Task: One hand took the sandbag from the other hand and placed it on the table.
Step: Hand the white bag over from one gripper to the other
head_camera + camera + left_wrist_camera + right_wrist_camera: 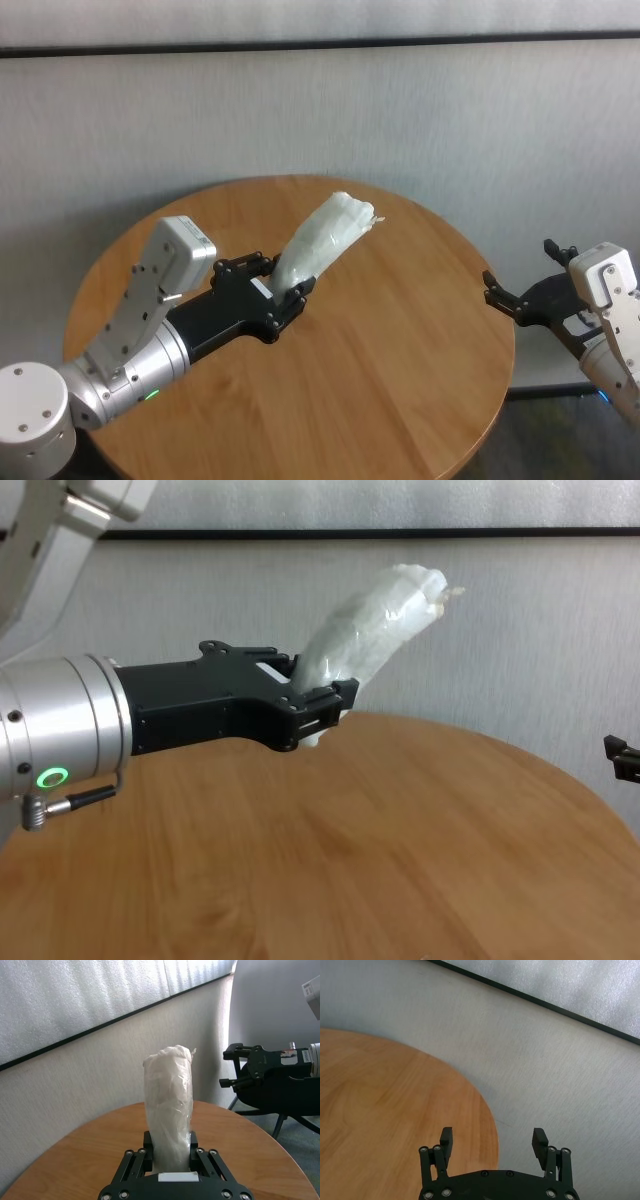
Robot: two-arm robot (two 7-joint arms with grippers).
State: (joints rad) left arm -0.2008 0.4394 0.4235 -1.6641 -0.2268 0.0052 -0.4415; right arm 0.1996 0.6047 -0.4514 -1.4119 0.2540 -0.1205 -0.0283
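- Sandbag (322, 238) sits clamped between the fingers of the left gripper (278, 287), the one with the green ring light, which pinches only its lower end. Most of the bag sticks out beyond the fingertips, angled up and away, well above the table (380, 340).
- Its small twisted tip points away from the wrist, toward the far side of the table. In the left wrist view the bag (169, 1110) rises straight out from between the two fingers.
- Right gripper (527, 298) hangs off the table's right edge, well apart from the bag, its fingers spread wide with nothing between them; the right wrist view shows the gap (493, 1142) plainly.
- Risk, as I judge it: the bag is lumpy and soft, held by one end only, so it may sag or slide out of the left grip before the handover.
- Second risk: if the right gripper closes on the loose twisted tip rather than the body, the hold will likely be too weak once the left fingers let go, and the bag could drop onto the table or roll off its round edge.
- Third: the two grippers could knock together if the right one comes in close to the left fingertips.
- Containers: none show in any view; nothing holds the bag but the left gripper.
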